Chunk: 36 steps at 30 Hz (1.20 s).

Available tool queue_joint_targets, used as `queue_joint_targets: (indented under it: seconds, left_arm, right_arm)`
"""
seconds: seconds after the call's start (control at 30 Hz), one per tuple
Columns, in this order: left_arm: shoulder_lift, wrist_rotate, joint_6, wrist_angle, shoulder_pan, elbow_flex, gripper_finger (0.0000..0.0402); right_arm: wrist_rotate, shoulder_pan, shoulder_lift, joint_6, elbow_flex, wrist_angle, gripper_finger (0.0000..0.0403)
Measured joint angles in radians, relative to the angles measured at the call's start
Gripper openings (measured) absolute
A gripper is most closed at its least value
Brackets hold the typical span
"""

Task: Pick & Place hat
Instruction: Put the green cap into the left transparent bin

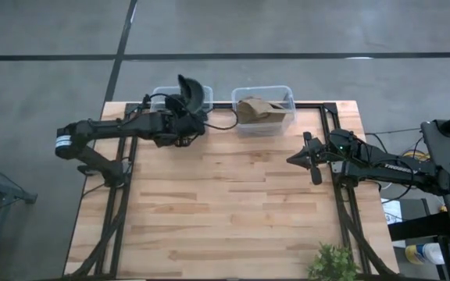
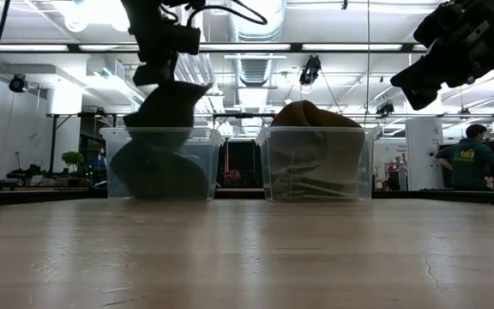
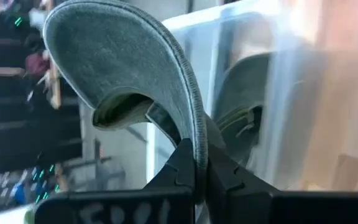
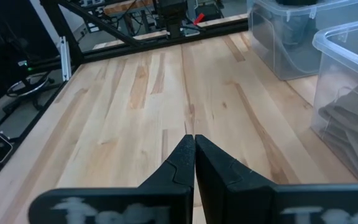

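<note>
Left hand: I see my left hand closed tight on the brim edge of the dark hat, above the left bin at the surface's far edge.
Hat versus hand: in the overhead view the hat sits at about 1 o'clock from the hand, over the bin's right half.
Hat axis: the brim rises straight out of the fingertips; the crown hangs toward the bin.
View differences: only the left wrist view shows the pinch on the brim; the low view shows the hat's lower part already inside the bin walls.
Right hand: my right hand is fully closed, holding nothing, over the surface's right edge.
Right bin: the right bin holds a tan hat.
</note>
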Motion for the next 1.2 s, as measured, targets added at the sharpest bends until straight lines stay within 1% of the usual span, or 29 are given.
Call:
queue_joint_targets:
  seconds: [0.07,0.23,0.3,0.37,0.43,0.53,0.63,0.67,0.73,0.77,0.83,0.9,0.93,1.07,1.2]
  left_arm:
    - [0.006,-0.03,-0.064,-0.052,0.0,0.039,0.0006]
    - [0.037,-0.02,-0.208,-0.177,0.005,0.128,0.0006]
    - [0.067,-0.014,-0.251,-0.227,0.005,0.163,0.0006]
    - [0.1,-0.005,-0.289,-0.241,0.005,0.192,0.0006]
    - [0.139,0.034,-0.321,-0.243,0.018,0.215,0.0006]
    - [0.214,0.086,-0.326,-0.246,0.035,0.23,0.0006]
    - [0.284,0.077,-0.305,-0.278,0.043,0.236,0.0007]
    - [0.303,0.101,-0.307,-0.292,0.047,0.239,0.0007]
    - [0.336,0.191,-0.29,-0.323,0.056,0.242,0.0007]
    - [0.351,0.203,-0.288,-0.329,0.059,0.245,0.0007]
    - [0.371,0.179,-0.297,-0.33,0.059,0.245,0.0013]
    - [0.386,0.095,-0.294,-0.333,0.057,0.243,0.0024]
    - [0.387,0.081,-0.285,-0.338,0.056,0.243,0.0033]
    - [0.366,0.094,-0.277,-0.327,0.058,0.253,0.0067]
    - [0.324,0.08,-0.27,-0.317,0.045,0.286,0.0083]
  right_arm:
    - [0.0,0.0,0.0,-0.002,0.0,0.0,0.0009]
    - [0.0,0.0,0.0,-0.01,0.0,0.004,0.0009]
    - [0.0,0.0,0.001,-0.01,0.0,0.005,0.0009]
    - [0.0,0.0,0.001,-0.01,0.0,0.005,0.0009]
    - [0.0,0.0,0.001,-0.01,0.0,0.006,0.0009]
    - [0.0,0.0,0.001,-0.01,0.0,0.006,0.0009]
    - [0.0,0.0,0.001,-0.01,0.0,0.006,0.0009]
    - [0.0,0.0,0.0,-0.01,0.0,0.006,0.0009]
    - [0.0,0.0,0.0,-0.01,0.0,0.006,0.0009]
    - [0.0,0.0,0.0,-0.01,0.0,0.006,0.0009]
    - [0.0,0.0,0.0,-0.01,0.0,0.006,0.0009]
    - [0.0,0.001,0.0,-0.013,0.0,0.006,0.0009]
    - [0.0,0.001,0.0,-0.014,0.0,0.006,0.0009]
    - [0.0,0.001,0.0,-0.014,0.0,0.007,0.0009]
    - [0.0,0.001,0.0,-0.013,0.0,0.009,0.0009]
